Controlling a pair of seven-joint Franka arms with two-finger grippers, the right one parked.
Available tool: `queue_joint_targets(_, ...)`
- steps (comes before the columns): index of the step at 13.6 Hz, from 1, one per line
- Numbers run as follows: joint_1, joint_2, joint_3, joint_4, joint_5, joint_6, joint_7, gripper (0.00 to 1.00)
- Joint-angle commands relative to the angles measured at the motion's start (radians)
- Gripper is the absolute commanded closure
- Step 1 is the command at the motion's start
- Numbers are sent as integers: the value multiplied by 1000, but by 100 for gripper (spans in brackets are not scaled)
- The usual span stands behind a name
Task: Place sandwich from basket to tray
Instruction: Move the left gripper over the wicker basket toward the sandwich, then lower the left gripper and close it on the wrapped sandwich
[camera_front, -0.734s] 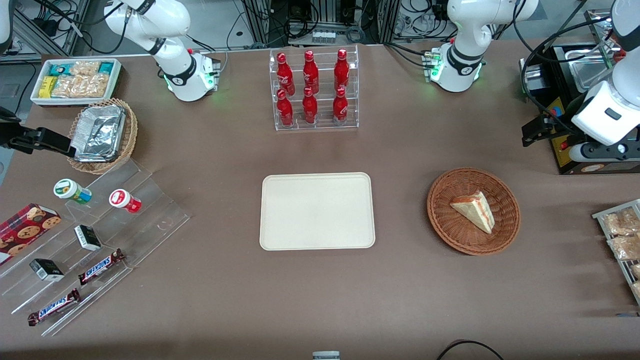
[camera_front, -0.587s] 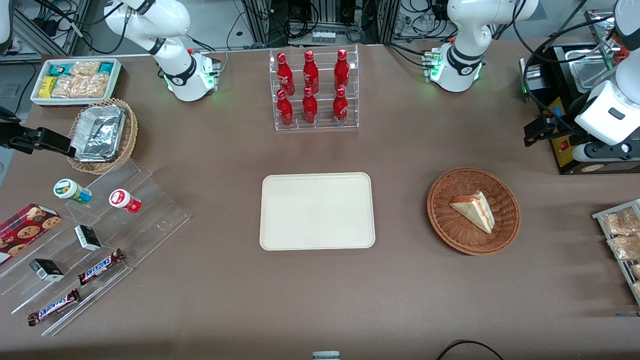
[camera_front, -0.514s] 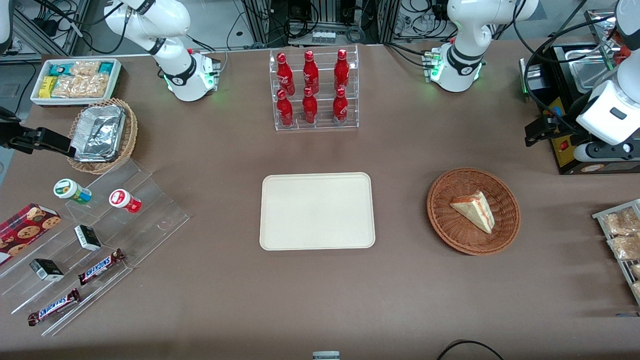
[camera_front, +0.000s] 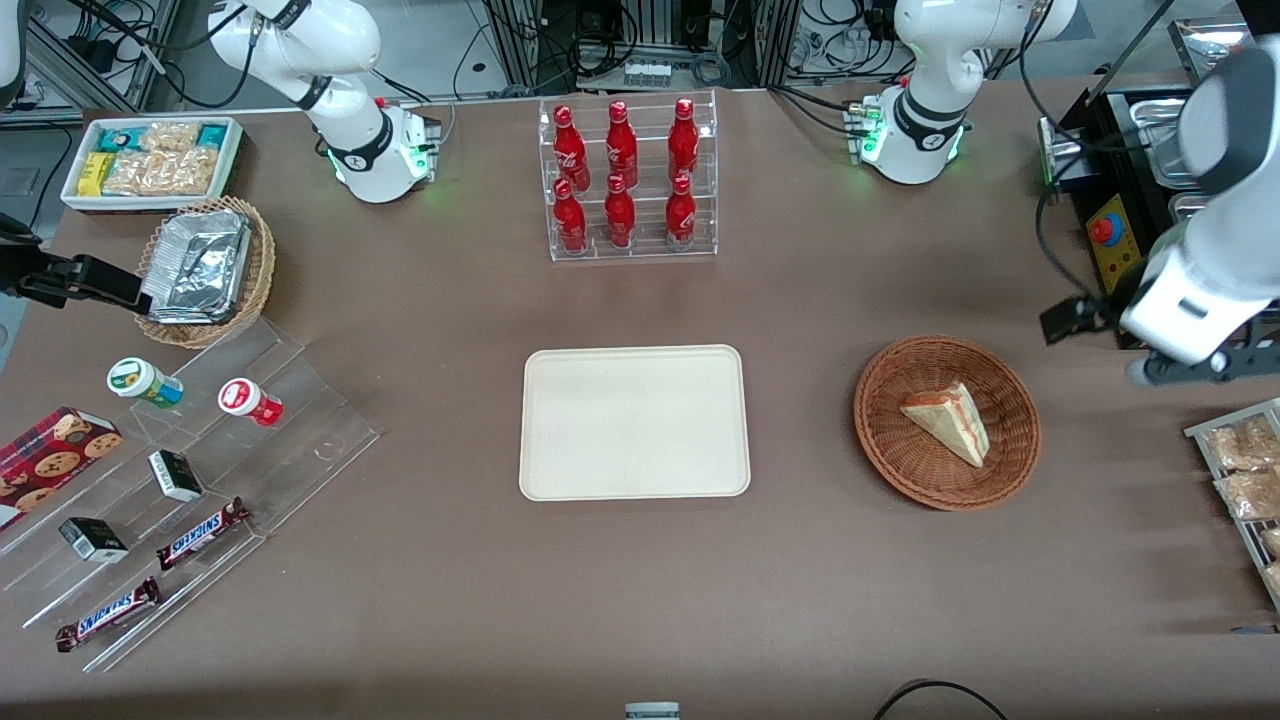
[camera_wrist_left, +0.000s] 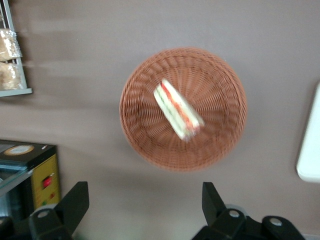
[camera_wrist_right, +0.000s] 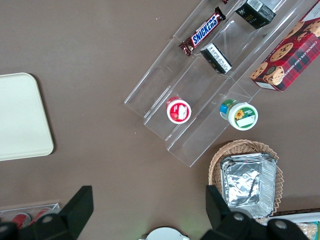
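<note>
From the front, the sandwich (camera_front: 946, 422) lies in the basket (camera_front: 1010, 470), well apart from the tray (camera_front: 634, 422) on the tabletop (camera_front: 800, 580). The wrist camera shows the hand (camera_wrist_left: 145, 205) wide open and empty above the tabletop, near the basket.

From above we overlook the whole table. Our left wrist camera looks straight down, near the basket (camera_front: 947, 421), shared with the overhead, its gripper (camera_wrist_left: 145, 207) open-fingered at six o'clock.
</note>
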Motion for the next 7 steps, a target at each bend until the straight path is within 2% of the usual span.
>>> queue_joint_targets(1, -6, -4, 19, -151, 0, 191, -130, 0)
queue_joint_targets(3, -17, 60, 18, -200, 0, 311, -340, 0)
queue_joint_targets(5, -19, 73, 15, -284, -2, 445, -489, 0)
queue_joint_targets(7, -19, 76, 15, -352, -48, 555, -614, 0)
